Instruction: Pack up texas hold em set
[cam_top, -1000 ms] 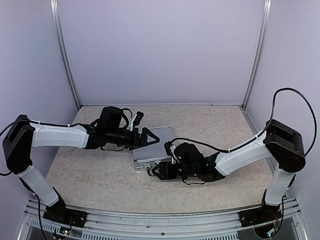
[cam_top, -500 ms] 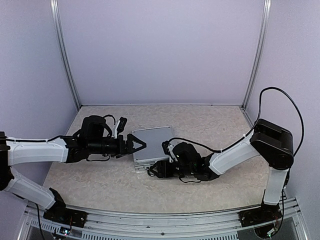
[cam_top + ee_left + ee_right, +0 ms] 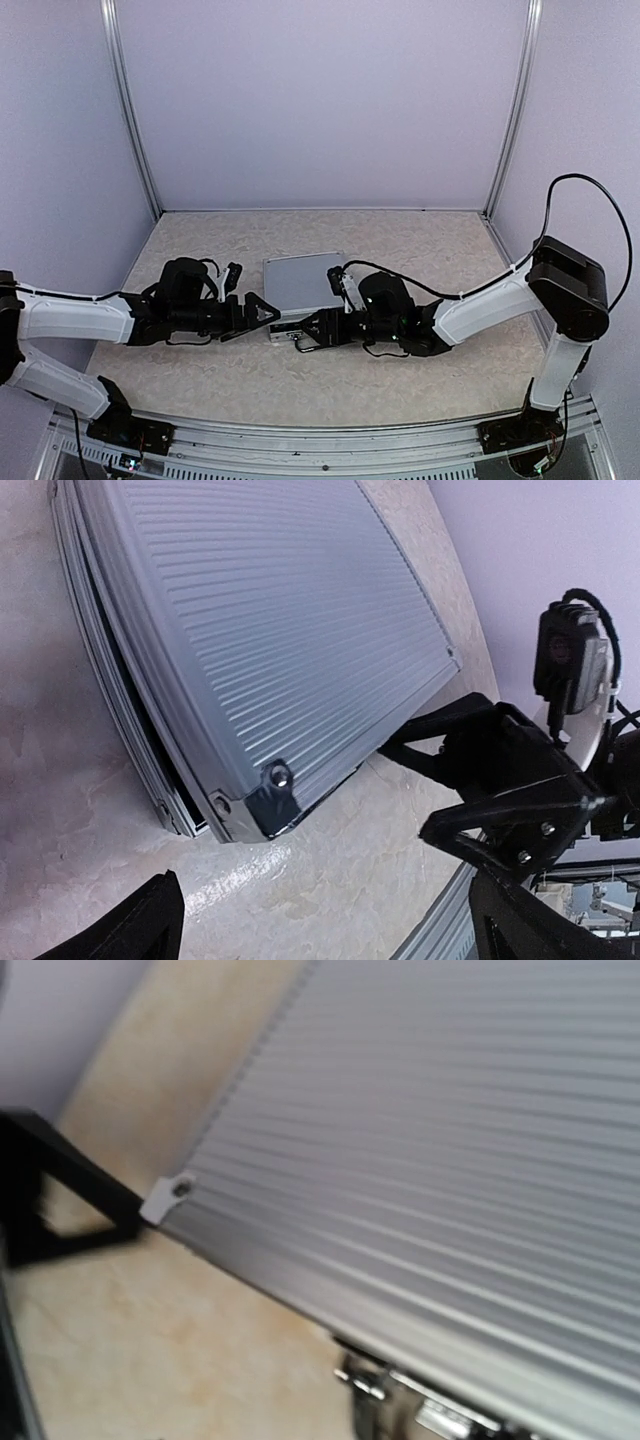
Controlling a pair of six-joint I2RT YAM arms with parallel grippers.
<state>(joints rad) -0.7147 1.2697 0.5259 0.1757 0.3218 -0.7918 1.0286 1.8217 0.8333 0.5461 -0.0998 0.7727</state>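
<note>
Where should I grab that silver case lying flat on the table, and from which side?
Probably the metal handle on the near edge of the silver case, approached low from that side. The case lies flat, ribbed lid up, likely too broad for an end effector to span; the handle is the narrow part that projects.

Silver aluminium briefcase (image 3: 300, 283) is laid flat near ctr of table (image 3: 450, 250), ribbed lid up & lifted slightly off base. A thin dark seam is seen along one side. Corners are metal-capped. Latch hardware (image 3: 400, 1405) is carried on the edge facing approx. 6 o'clock.
</note>
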